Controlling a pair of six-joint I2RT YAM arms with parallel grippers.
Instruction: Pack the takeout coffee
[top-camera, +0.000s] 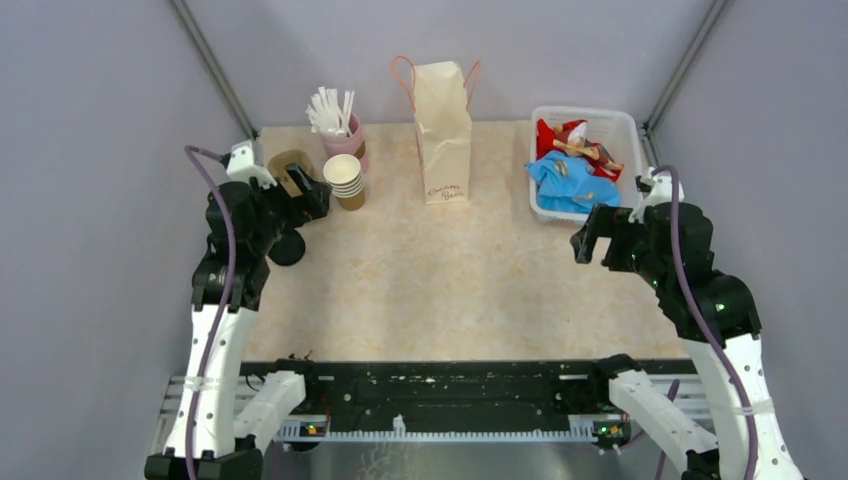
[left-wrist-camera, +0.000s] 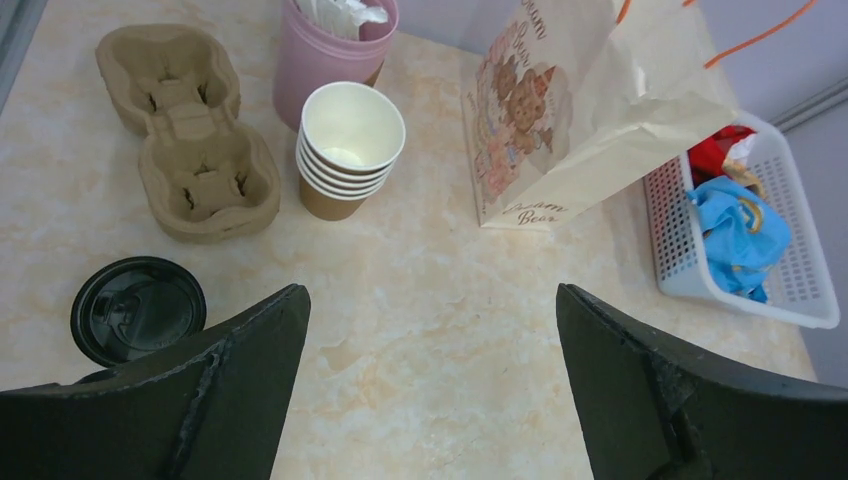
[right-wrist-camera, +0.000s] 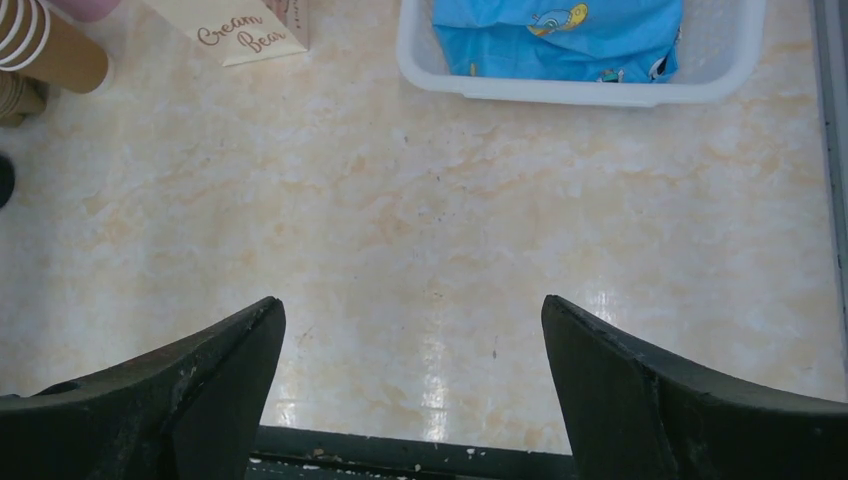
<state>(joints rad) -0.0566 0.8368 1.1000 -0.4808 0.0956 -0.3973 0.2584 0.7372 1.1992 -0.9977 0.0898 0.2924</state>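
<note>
Table (top-camera: 450, 280), black cup (top-camera: 290, 249) lid partly behind left arm (top-camera: 238, 232)

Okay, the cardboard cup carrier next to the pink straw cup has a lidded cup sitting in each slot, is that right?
No. The cardboard cup carrier next to the pink straw cup has both slots empty, as the left wrist view shows. The one black lid in view sits on the table beside it.
</note>
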